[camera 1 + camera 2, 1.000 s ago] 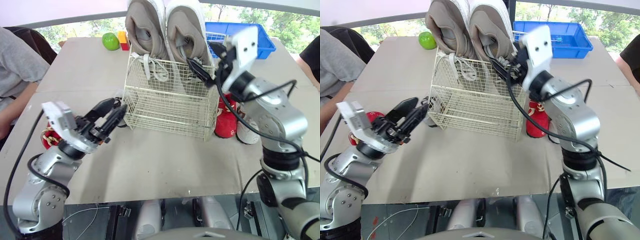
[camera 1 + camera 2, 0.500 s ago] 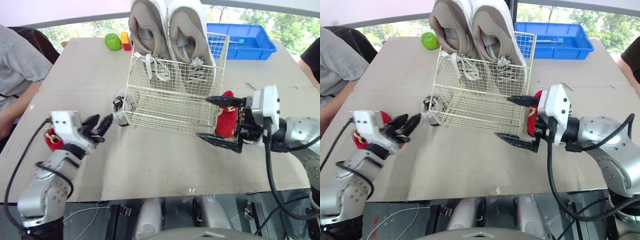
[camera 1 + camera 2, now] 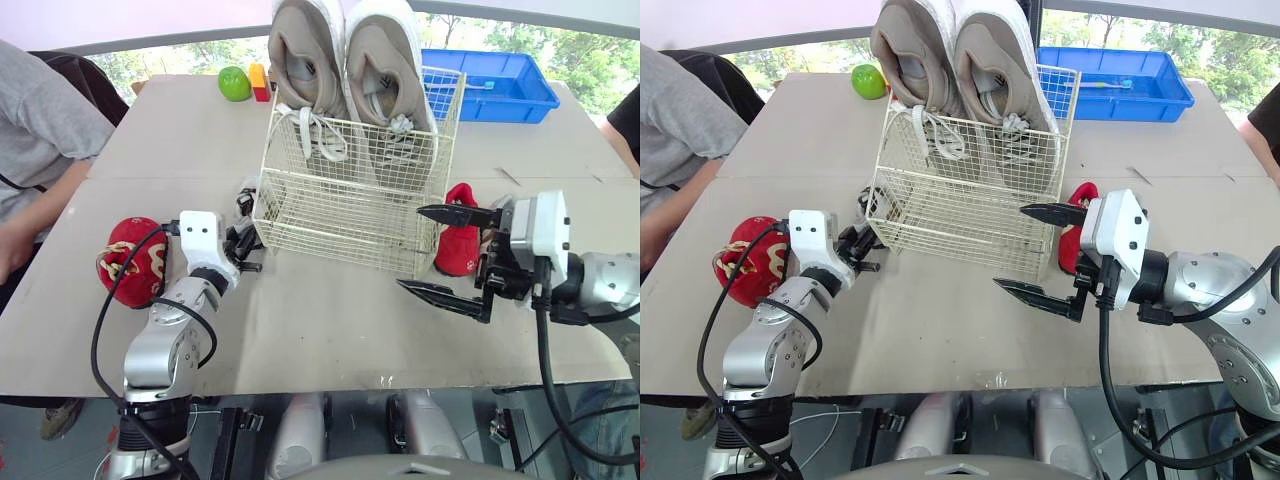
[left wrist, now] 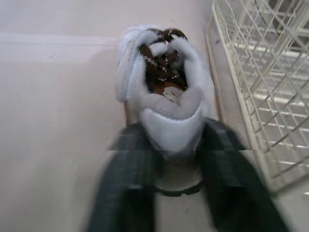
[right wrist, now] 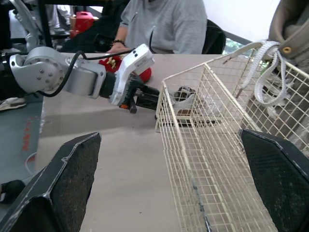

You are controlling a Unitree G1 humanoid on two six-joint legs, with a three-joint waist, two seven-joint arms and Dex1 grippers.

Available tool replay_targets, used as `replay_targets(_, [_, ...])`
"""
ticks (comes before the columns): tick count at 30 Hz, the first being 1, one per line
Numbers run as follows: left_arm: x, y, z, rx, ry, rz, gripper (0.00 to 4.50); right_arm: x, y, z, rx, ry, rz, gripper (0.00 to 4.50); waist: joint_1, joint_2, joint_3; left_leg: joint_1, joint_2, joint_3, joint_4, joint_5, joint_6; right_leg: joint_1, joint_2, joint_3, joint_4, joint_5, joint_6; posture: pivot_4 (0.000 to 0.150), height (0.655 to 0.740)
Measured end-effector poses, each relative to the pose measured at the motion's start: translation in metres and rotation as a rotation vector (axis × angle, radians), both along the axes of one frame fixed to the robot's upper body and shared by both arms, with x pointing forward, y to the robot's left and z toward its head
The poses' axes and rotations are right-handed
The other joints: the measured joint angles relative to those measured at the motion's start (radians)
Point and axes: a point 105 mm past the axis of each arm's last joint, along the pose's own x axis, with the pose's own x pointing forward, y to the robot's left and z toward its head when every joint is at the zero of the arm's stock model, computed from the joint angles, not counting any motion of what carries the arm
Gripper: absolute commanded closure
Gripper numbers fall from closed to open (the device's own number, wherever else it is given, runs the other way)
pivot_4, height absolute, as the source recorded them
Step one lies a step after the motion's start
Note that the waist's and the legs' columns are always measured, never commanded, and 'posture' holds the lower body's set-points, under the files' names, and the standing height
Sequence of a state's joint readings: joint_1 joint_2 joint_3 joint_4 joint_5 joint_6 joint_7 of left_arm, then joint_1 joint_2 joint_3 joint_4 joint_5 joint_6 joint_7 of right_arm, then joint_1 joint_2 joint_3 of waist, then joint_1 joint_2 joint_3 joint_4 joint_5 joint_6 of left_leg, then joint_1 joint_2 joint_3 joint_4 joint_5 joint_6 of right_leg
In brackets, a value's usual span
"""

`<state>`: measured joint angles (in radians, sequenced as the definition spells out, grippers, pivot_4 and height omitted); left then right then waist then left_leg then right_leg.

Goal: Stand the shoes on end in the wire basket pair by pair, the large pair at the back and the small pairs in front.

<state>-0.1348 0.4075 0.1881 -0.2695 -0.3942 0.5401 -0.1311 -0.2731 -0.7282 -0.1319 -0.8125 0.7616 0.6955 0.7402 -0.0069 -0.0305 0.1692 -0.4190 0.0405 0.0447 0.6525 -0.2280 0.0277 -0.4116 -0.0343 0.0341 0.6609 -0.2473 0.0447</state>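
- the bench (image 3: 330, 320) is a pale flat board; behind its far edge are windows with green trees.
- a person in a grey sleeve (image 3: 50, 140) sits at the bench's left side, cut off by the picture's edge.
- at the far edge lie a green apple (image 3: 234, 83), a small yellow and red block (image 3: 260, 78) and a blue tray (image 3: 510, 85).
- the wire basket (image 3: 340, 215) stands mid-bench; the large shoes (image 3: 350, 60) stand on end side by side at its back, and its front part is empty.
- a small white shoe (image 4: 164, 92) lies on the bench just beside the basket's left corner.
- the left hand (image 4: 171, 133) is parted, its fingers (image 4: 128, 183) on either side of that shoe's heel; they are blurred, so i cannot tell whether they touch it.
- a red patterned shoe (image 3: 130, 260) lies near the left arm.
- the right hand (image 3: 412, 248) is spread wide and holds nothing, just in front of the basket's right corner.
- a small red shoe (image 3: 460, 240) stands right of the basket, partly hidden behind the right hand.
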Motion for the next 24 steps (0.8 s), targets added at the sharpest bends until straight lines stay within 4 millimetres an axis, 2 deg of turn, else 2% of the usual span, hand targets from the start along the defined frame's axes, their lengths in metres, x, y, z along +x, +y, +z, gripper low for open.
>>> replay_targets(2, [-0.001, 0.001, 0.002, -0.009, -0.022, 0.000, 4.45, 0.001, 0.000, 0.000, -0.001, -0.005, -0.008, 0.00, -0.001, 0.000, 0.000, 0.000, 0.000, 0.000, 0.000, 0.000, 0.000, 0.000, 0.000, 0.000, 0.000, 0.000, 0.000, 0.150, 0.7400])
replay_targets(4, [-0.003, 0.005, 0.003, -0.034, -0.053, 0.018, 4.45, 0.001, 0.001, -0.001, -0.003, -0.006, -0.010, 0.00, -0.001, 0.000, 0.000, 0.000, 0.000, 0.000, 0.000, 0.000, 0.000, 0.000, 0.000, 0.000, 0.000, 0.001, 0.001, 0.150, 0.7400])
replay_targets(5, [-0.005, 0.010, 0.010, -0.085, -0.112, 0.056, 4.45, 0.004, 0.001, -0.001, -0.001, -0.009, -0.019, 0.00, -0.003, -0.001, 0.001, -0.001, 0.001, 0.000, 0.000, 0.000, 0.000, -0.001, 0.000, 0.000, 0.000, 0.001, 0.001, 0.150, 0.7400])
replay_targets(8, [-0.017, 0.025, 0.047, -0.111, -0.295, 0.140, 4.45, 0.013, 0.005, 0.014, 0.073, -0.050, -0.036, 0.00, -0.009, -0.005, 0.002, -0.001, 0.002, 0.000, 0.000, 0.000, 0.000, -0.001, 0.000, 0.000, 0.000, 0.001, 0.001, 0.150, 0.7400])
replay_targets(10, [-0.033, 0.031, 0.084, -0.144, -0.455, 0.163, 4.45, 0.020, 0.008, 0.034, 0.131, -0.104, -0.038, 0.00, -0.007, -0.005, 0.002, -0.001, 0.002, 0.000, 0.000, 0.000, 0.000, -0.001, 0.000, 0.000, 0.000, 0.001, 0.002, 0.150, 0.7400])
replay_targets(11, [-0.038, 0.030, 0.096, -0.159, -0.503, 0.149, 4.45, 0.021, 0.009, 0.038, 0.135, -0.116, -0.036, 0.00, -0.004, -0.005, 0.002, -0.001, 0.002, -0.001, 0.000, 0.000, 0.000, -0.001, 0.000, -0.001, 0.000, 0.001, 0.002, 0.150, 0.7400])
replay_targets(12, [-0.043, 0.026, 0.107, -0.183, -0.552, 0.104, 4.45, 0.022, 0.010, 0.042, 0.140, -0.126, -0.030, 0.00, 0.001, -0.005, 0.002, -0.001, 0.001, -0.002, 0.000, 0.000, 0.000, 0.000, 0.000, -0.002, 0.000, 0.001, 0.002, 0.150, 0.7400])
replay_targets(14, [-0.053, 0.010, 0.126, -0.150, -0.607, -0.092, 4.45, 0.023, 0.013, 0.050, 0.151, -0.123, 0.003, 0.00, 0.004, -0.005, 0.002, -0.003, 0.000, -0.002, 0.000, 0.000, 0.000, -0.001, -0.001, -0.003, 0.000, 0.001, 0.001, 0.150, 0.7400])
replay_targets(15, [-0.062, -0.006, 0.134, -0.096, -0.625, -0.250, 4.45, 0.023, 0.015, 0.057, 0.155, -0.117, 0.033, 0.00, 0.002, -0.005, 0.002, -0.003, 0.000, -0.002, 0.001, 0.000, 0.000, -0.001, -0.001, -0.003, 0.000, 0.001, 0.000, 0.150, 0.7400])
replay_targets(17, [-0.074, -0.028, 0.140, 0.010, -0.628, -0.473, 4.45, 0.021, 0.019, 0.071, 0.146, -0.111, 0.085, 0.00, -0.004, -0.004, 0.003, -0.002, 0.000, -0.001, 0.001, 0.000, 0.000, -0.001, -0.001, -0.002, 0.000, 0.000, -0.001, 0.150, 0.7400])
replay_targets(19, [-0.079, -0.033, 0.141, 0.108, -0.624, -0.595, 4.45, 0.019, 0.020, 0.082, 0.122, -0.100, 0.115, 0.00, -0.004, -0.004, 0.003, -0.002, 0.001, -0.001, 0.001, 0.000, 0.000, -0.001, -0.001, -0.003, 0.000, -0.001, -0.003, 0.150, 0.7400])
replay_targets(21, [-0.078, -0.035, 0.142, 0.255, -0.631, -0.719, 4.45, 0.018, 0.021, 0.094, 0.101, -0.085, 0.141, 0.00, -0.001, -0.003, 0.004, -0.002, 0.000, 0.001, 0.000, 0.000, 0.000, -0.001, -0.001, -0.006, 0.000, -0.001, -0.003, 0.150, 0.7400])
replay_targets(24, [-0.067, -0.049, 0.150, 0.525, -0.731, -0.908, 4.45, 0.020, 0.026, 0.112, 0.068, -0.062, 0.169, 0.00, 0.008, -0.002, 0.004, -0.003, 0.000, 0.003, 0.001, 0.000, 0.000, -0.001, -0.001, -0.006, -0.001, -0.002, -0.004, 0.150, 0.7400])
